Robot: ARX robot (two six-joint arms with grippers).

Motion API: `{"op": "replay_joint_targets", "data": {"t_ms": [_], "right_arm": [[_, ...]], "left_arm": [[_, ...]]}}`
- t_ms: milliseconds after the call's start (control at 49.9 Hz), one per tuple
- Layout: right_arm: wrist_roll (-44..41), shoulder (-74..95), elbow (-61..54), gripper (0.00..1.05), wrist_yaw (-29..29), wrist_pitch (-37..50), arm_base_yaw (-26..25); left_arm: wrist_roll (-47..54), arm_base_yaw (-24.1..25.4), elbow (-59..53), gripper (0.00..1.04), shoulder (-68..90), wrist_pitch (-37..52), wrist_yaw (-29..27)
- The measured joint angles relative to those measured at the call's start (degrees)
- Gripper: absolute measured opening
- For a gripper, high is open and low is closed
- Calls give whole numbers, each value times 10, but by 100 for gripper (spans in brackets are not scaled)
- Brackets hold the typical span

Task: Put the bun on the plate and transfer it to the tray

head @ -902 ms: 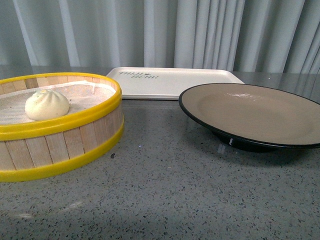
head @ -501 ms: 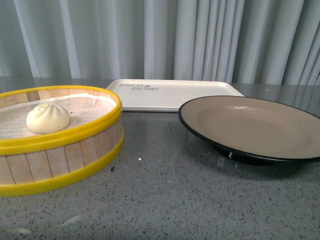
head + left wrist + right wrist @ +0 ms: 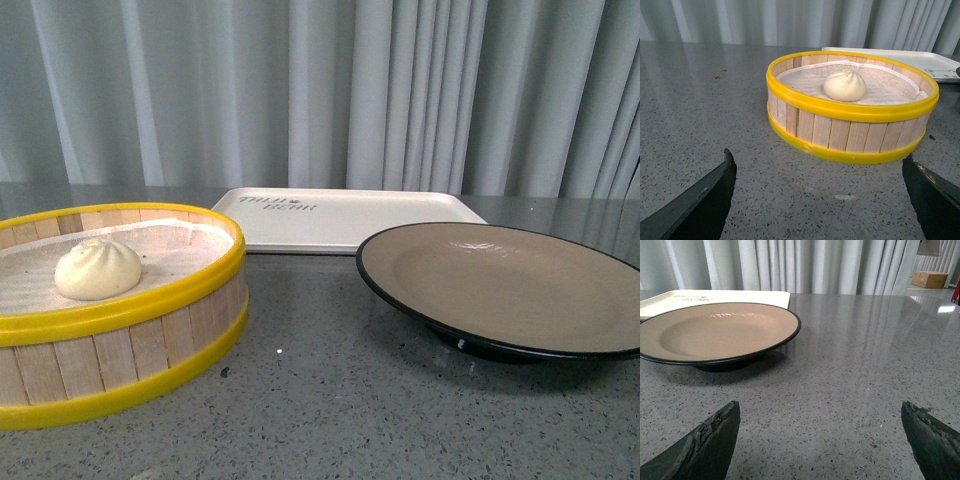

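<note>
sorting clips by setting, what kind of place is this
Probably a staged test room rather than a working kitchen: a grey speckled table backed by a pale curtain, set with a steamer basket holding one bun, a plate and a tray. A cardboard box sits in the background.

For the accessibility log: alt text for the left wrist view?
A cream-white pleated bun sits on white cloth inside a round wooden steamer basket with yellow rims, on a speckled grey table; the dark left gripper is open in front.
</note>
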Motion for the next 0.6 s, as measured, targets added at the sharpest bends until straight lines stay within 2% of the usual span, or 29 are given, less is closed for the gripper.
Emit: {"op": "replay_joint_targets", "data": {"t_ms": [20, 60, 100, 140, 240, 361, 461, 601], "right_arm": [[0, 0, 0, 96, 0, 0, 0], [0, 0, 0, 96, 0, 0, 0], [0, 0, 0, 96, 0, 0, 0], [0, 0, 0, 96, 0, 0, 0], [0, 0, 0, 96, 0, 0, 0], [0, 0, 0, 96, 0, 0, 0], [0, 0, 0, 96, 0, 0, 0], [0, 0, 0, 96, 0, 0, 0]], "left_arm": [[-4, -1, 1, 98, 1, -2, -6], [-43, -17, 11, 98, 24, -31, -66], [-96, -19, 23, 98, 73, -11, -93], [-132, -10, 36, 98, 118, 26, -80], [-164, 23, 106, 98, 259, 183, 2], [-146, 19, 187, 98, 389, 289, 63], [-118, 4, 245, 98, 475, 285, 88], [-80, -19, 318, 98, 551, 228, 97]]}}
